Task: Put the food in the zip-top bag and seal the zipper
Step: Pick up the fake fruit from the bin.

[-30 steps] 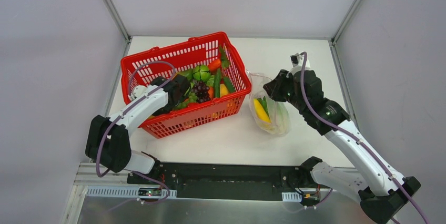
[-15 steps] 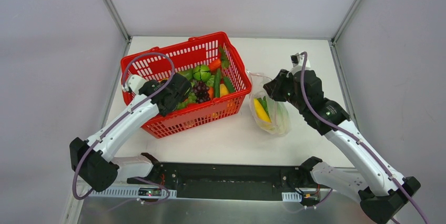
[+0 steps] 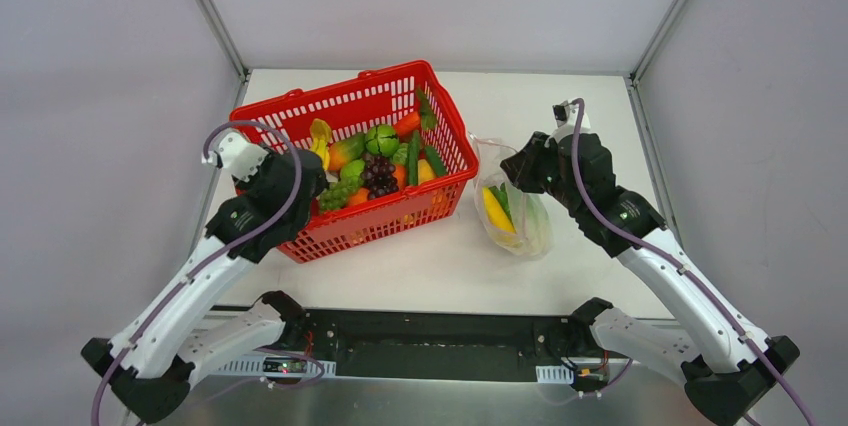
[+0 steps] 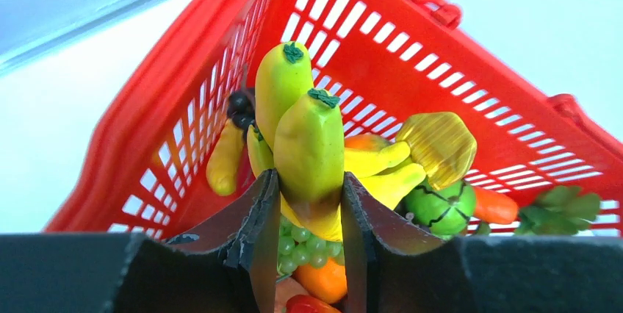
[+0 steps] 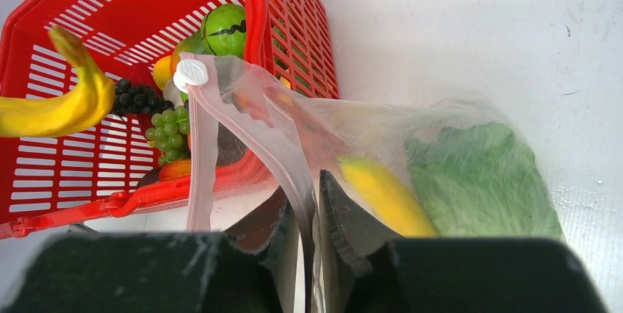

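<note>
My left gripper (image 3: pixel 313 151) is shut on a yellow-green banana bunch (image 4: pixel 308 151) and holds it above the left part of the red basket (image 3: pixel 300 114); the bananas (image 3: pixel 321 136) stick up from the jaws. The clear zip-top bag (image 3: pixel 515 208) lies right of the basket, with a yellow banana (image 5: pixel 386 195) and the green cabbage (image 5: pixel 481 181) inside. My right gripper (image 3: pixel 517 169) is shut on the bag's pink zipper strip (image 5: pixel 283 155) and holds the mouth up. The white slider (image 5: pixel 192 72) sits at the strip's far end.
The basket (image 4: pixel 514 137) holds more food: a green ball (image 3: pixel 381 138), purple grapes (image 3: pixel 379 174), green grapes (image 4: pixel 297 243), a carrot (image 3: pixel 408 124) and orange pieces. White walls and metal rails enclose the table (image 3: pixel 430 266).
My left arm has pulled back and up out of the basket, lifting the banana bunch toward the basket's left rim. The right arm and the bag have not moved.
</note>
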### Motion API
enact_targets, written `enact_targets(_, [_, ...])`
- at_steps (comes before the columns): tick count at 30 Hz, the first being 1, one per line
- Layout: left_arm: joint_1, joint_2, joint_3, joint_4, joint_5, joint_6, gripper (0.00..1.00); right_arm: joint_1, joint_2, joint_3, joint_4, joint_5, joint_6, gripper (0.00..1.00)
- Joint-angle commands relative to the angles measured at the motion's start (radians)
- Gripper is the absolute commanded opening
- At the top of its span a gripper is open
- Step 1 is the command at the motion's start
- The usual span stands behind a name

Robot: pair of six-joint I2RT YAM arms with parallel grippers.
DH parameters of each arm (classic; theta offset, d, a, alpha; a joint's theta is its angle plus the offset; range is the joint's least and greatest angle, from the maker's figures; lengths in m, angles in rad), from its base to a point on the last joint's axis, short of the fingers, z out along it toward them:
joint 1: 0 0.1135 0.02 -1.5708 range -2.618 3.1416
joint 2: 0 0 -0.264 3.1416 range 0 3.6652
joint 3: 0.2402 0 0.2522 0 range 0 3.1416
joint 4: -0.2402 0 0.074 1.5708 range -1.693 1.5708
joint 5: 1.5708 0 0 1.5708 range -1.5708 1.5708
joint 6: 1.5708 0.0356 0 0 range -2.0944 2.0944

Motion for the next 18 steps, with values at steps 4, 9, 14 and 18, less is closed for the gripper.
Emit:
enact_targets(4, [-0.008, -0.17, -0.112, 0.416, 0.098, 0.441, 0.0, -0.006, -0.011, -0.007, 0.042, -0.012, 0.004, 0.18])
enact_targets(9, [-0.008, -0.198, -0.136, 0.601, 0.314, 0.598, 0.0, -0.008, -0.012, -0.005, 0.046, -0.02, 0.008, 0.18])
enact_targets(14, [-0.008, -0.2, -0.118, 0.701, 0.542, 0.694, 0.0, -0.008, -0.022, -0.004, 0.044, -0.019, 0.012, 0.18])
enact_targets(18, [-0.008, -0.2, -0.102, 0.732, 0.679, 0.716, 0.0, -0.008, -0.027, -0.004, 0.044, -0.023, 0.015, 0.18])
